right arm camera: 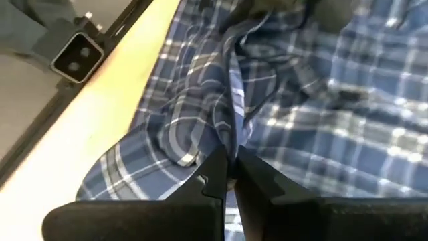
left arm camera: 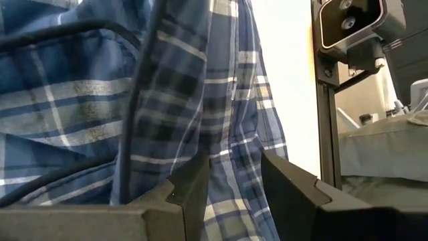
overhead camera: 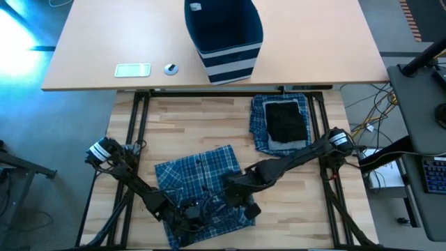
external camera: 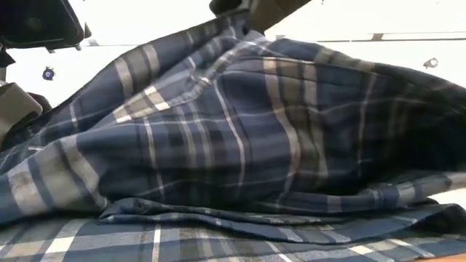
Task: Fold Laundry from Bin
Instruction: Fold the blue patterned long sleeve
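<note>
From above, the plaid shirt is lying crumpled near the table's front edge with the left gripper and right gripper both at it, while the right wrist view is showing jaws pinching a ridge of cloth and the left's are part open around a fold.

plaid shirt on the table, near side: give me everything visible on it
The plaid shirt is soft blue-and-white checked cloth, spread out but rumpled on the wooden table, near the front edge. In the low view one part is lifted into a tent above flat layers. The right tool is shut on a pinched ridge of it; the left tool has a hanging fold between its fingers. It lies apart from the folded stack.
</note>
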Motion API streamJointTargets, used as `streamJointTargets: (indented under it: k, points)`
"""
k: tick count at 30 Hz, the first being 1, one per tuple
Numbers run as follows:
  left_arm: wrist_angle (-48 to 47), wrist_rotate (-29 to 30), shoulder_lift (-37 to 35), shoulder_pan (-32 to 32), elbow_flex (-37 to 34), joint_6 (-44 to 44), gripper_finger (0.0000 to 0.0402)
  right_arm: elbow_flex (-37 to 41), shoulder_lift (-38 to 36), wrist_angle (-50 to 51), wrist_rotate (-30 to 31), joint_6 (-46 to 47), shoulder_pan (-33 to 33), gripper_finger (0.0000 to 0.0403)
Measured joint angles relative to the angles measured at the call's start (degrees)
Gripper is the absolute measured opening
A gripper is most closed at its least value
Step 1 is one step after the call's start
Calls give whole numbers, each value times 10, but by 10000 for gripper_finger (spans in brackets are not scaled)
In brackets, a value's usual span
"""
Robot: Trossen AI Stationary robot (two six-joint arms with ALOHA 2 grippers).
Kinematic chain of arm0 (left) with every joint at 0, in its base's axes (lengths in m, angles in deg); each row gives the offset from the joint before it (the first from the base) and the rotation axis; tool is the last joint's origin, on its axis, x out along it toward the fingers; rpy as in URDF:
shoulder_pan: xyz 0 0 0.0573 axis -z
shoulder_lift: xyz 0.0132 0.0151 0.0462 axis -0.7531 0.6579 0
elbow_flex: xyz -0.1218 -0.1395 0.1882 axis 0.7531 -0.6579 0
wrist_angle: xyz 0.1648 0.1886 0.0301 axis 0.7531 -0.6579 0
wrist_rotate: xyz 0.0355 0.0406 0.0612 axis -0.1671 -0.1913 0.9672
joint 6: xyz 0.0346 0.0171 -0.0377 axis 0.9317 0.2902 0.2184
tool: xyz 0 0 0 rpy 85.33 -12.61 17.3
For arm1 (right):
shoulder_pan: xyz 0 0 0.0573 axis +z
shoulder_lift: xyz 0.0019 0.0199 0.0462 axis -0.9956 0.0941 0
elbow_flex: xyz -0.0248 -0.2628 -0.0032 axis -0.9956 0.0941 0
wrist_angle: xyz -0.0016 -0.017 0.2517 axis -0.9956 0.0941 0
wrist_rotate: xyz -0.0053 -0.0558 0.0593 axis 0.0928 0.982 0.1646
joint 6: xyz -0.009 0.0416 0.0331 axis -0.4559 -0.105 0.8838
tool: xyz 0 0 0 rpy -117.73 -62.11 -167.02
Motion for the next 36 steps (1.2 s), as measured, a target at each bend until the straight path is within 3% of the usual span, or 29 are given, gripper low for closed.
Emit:
streamJointTargets:
  k: [4,8,11,16,19,22,30,36]
  points:
    - [0,-1,0,0,0,-1,123,-21,0,0,8,-25,1,26]
    - [-2,-2,0,0,0,-1,123,-50,0,0,9,18,7,77]
    - [-6,-2,0,-2,0,-1,123,-74,0,-2,8,167,10,128]
    - [-7,-2,0,-2,0,-1,123,-80,-1,52,13,512,19,195]
    - [-7,-2,0,-2,0,3,123,-59,0,97,33,707,46,214]
    - [-7,-2,0,-2,0,15,123,-9,2,68,37,802,74,218]
    - [-7,-2,0,-3,0,28,123,111,3,-145,55,882,62,219]
    - [-7,-2,0,-3,0,28,123,145,3,-156,54,898,42,219]
